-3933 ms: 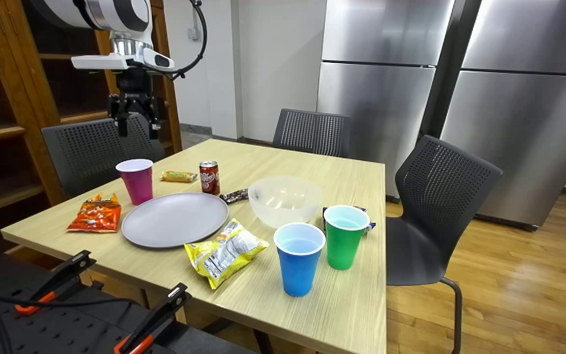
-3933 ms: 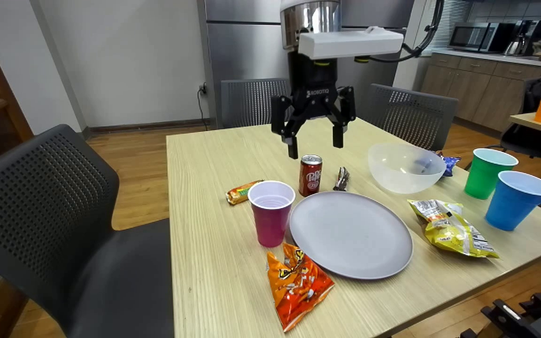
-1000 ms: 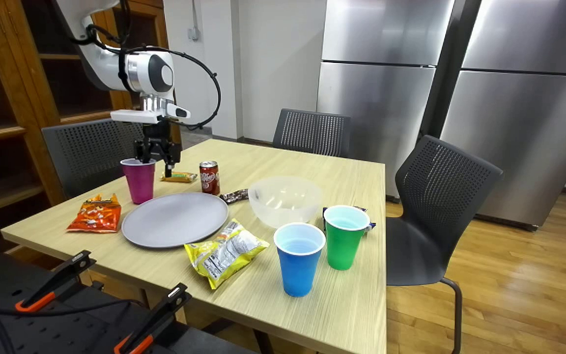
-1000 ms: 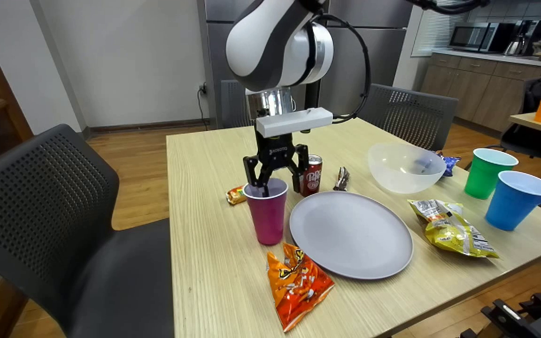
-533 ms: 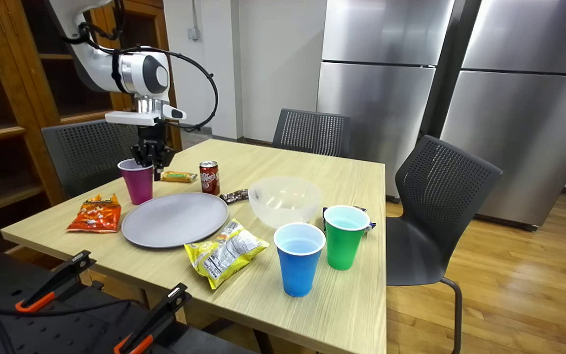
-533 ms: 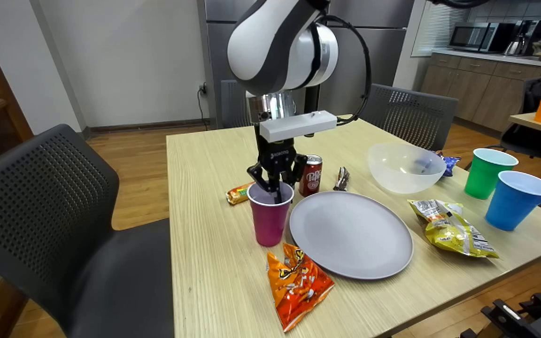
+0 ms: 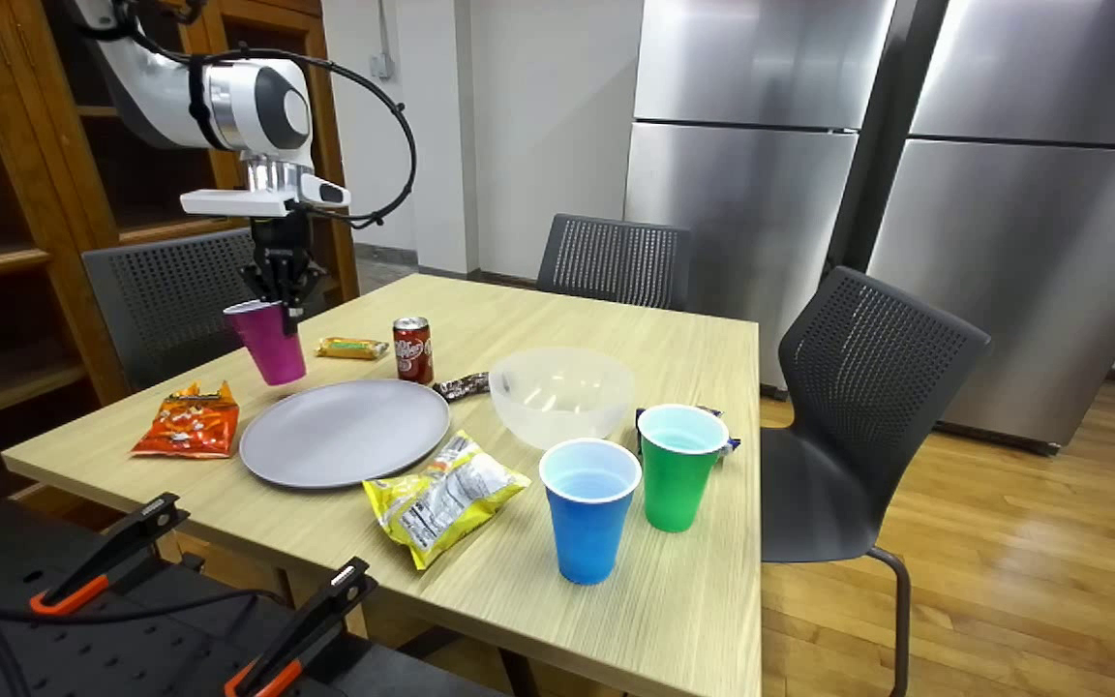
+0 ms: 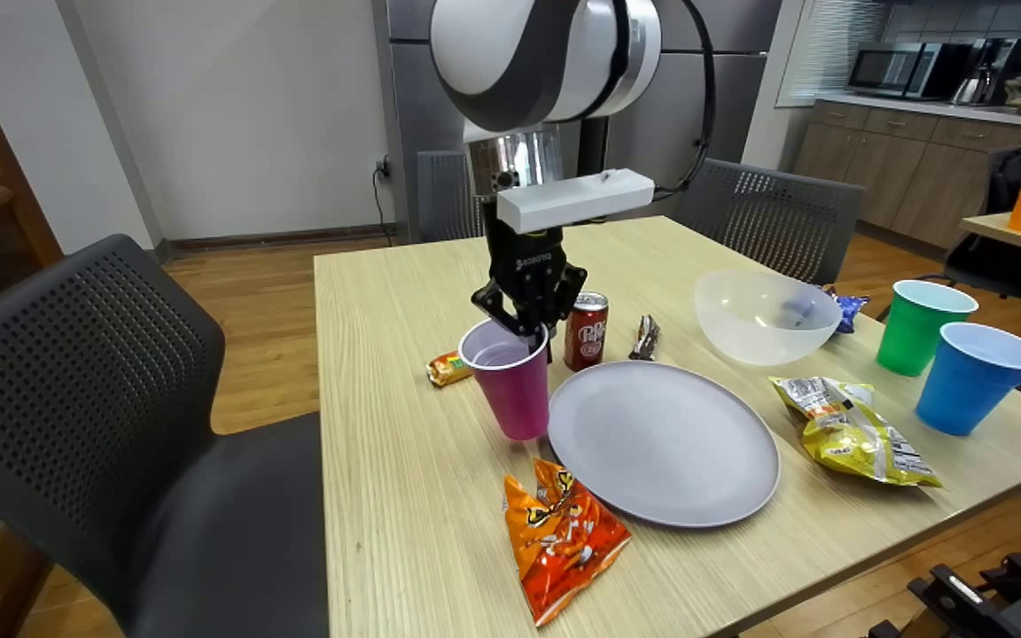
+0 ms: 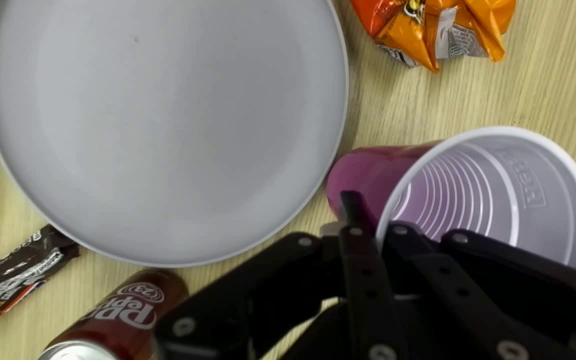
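The claw (image 9: 377, 225) gripped the purple cup (image 8: 515, 399) by its wall, one finger inside the rim and the other outside. The cup hung tilted above the bench (image 7: 659, 629), its mouth leaning away from the gray plate (image 8: 666, 443) and its base near the plate's edge. An orange snack bag (image 8: 562, 540) lay near both. A soda can (image 8: 587, 333) stood upright near the plate, with a dark candy bar (image 8: 645, 338) between it and a cloudy bowl (image 7: 557, 397). A yellow bag (image 7: 446, 496) lay at the plate's other side.

In an exterior view, the white-and-grey Franka Panda arm (image 8: 546, 58) is showing a black cable (image 8: 709, 102) at three o'clock and a black, white-lettered Robotiq gripper (image 8: 540, 341).
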